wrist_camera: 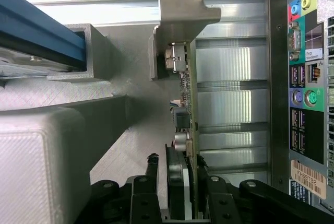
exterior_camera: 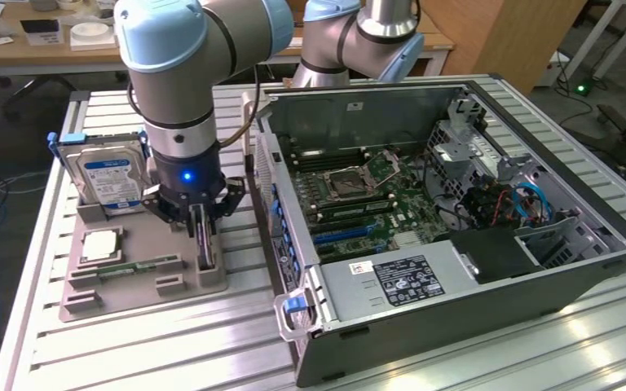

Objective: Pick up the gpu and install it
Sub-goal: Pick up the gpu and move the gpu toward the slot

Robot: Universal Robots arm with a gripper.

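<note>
The gripper [wrist_camera: 181, 179] is part-open around the gpu [wrist_camera: 187, 93], which stands on edge in its slot of the gray tray [exterior_camera: 117, 297] beside the open computer case [exterior_camera: 574, 273], so it is not yet grasped, lifted or installed.

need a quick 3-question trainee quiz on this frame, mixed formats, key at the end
1. The claw is part-open around which part? A) memory stick B) graphics card C) processor chip
2. True or false: the hard drive stands upright in the grey holder, outside the computer case.
3. In the exterior view, which side of the holder is the computer case on?
Key: 1 B; 2 true; 3 the exterior view's right.
</note>
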